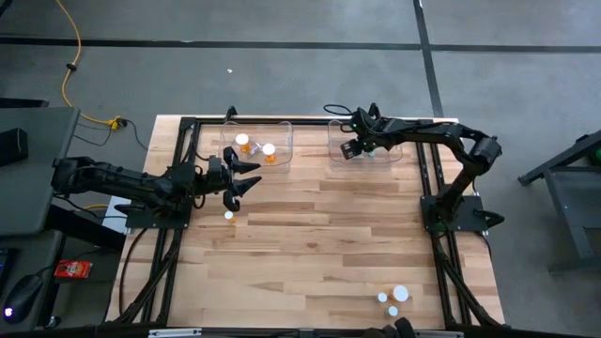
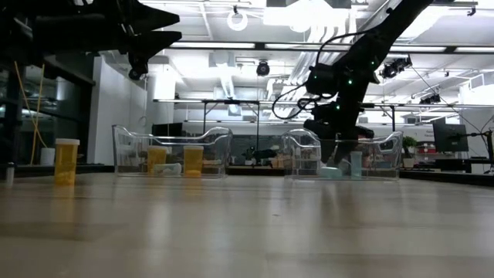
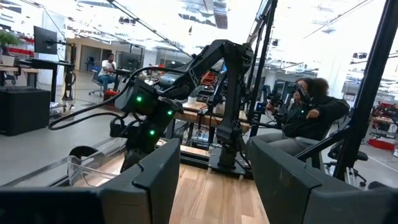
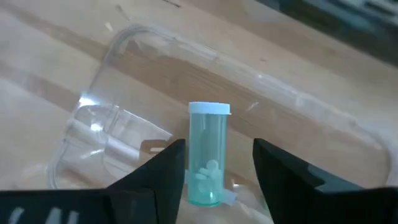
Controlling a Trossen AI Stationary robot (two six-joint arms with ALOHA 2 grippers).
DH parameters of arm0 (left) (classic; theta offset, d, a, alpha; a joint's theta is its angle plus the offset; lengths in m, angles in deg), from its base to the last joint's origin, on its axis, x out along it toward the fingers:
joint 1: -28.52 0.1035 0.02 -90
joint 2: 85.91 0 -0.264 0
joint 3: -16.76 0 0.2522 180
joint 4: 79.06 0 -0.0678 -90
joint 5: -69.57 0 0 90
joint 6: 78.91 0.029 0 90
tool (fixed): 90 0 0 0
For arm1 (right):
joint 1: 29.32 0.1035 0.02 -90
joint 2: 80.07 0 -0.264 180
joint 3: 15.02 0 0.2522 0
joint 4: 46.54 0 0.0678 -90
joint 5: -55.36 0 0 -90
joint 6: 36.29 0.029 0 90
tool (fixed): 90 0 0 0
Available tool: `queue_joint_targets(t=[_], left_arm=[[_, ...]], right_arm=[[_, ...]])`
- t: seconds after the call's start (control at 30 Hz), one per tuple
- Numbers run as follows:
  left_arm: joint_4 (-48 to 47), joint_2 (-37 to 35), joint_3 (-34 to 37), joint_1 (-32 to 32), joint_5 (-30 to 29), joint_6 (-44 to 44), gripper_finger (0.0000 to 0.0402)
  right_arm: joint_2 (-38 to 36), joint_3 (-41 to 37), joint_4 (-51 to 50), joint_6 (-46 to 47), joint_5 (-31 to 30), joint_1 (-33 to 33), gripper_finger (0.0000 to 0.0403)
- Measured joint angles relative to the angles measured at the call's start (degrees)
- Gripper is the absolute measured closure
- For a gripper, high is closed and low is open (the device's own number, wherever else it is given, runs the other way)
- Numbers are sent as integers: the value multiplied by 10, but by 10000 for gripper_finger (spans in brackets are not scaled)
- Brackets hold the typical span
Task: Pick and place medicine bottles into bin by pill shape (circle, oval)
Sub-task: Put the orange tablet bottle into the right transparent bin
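Observation:
A pale teal bottle [image 4: 207,160] with a white cap lies inside the clear right bin [image 1: 394,155] [image 4: 112,124], a few white pills at its near end. My right gripper [image 4: 217,163] [image 1: 355,148] slants down into that bin, open, with one finger on each side of the bottle. Over the table beside the clear left bin [image 1: 282,131], my left gripper [image 1: 246,178] [image 3: 214,186] hangs open and holds nothing. Two orange bottles [image 1: 242,141] [image 1: 269,150] stand in that bin. My right gripper stands open around the teal bottle's lower body [image 4: 194,180]. One finger [image 4: 174,163] is right against its side and the other is clear of it. Whether the near finger touches the bottle, I cannot tell.
An orange bottle [image 1: 228,215] [image 2: 66,161] stands alone on the wood below my left gripper. Three more white-capped bottles [image 1: 392,300] stand near the table's front right. Black frame rails [image 1: 432,178] run along both sides. A broad stretch of the middle boards [image 1: 319,244] shows bare wood.

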Motion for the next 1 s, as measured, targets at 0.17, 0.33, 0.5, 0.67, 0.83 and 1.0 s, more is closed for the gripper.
queue_joint_targets(t=[0.17,0.33,0.5,0.67,0.83,1.0], left_arm=[[0,0,0,0,0,6,220],[-2,0,0,0,0,6,220],[-2,0,0,0,0,5,220],[-2,0,0,0,12,4,220],[-2,0,0,0,12,6,220],[-7,0,0,0,12,10,220]], right_arm=[[-55,0,27,-56,-32,20,215],[-142,-12,103,-112,-50,100,215],[-224,-147,356,-139,-46,204,215],[-261,-297,606,-140,-44,293,215],[-274,-348,687,-174,-28,345,215],[-275,-348,691,-218,-27,363,215]])
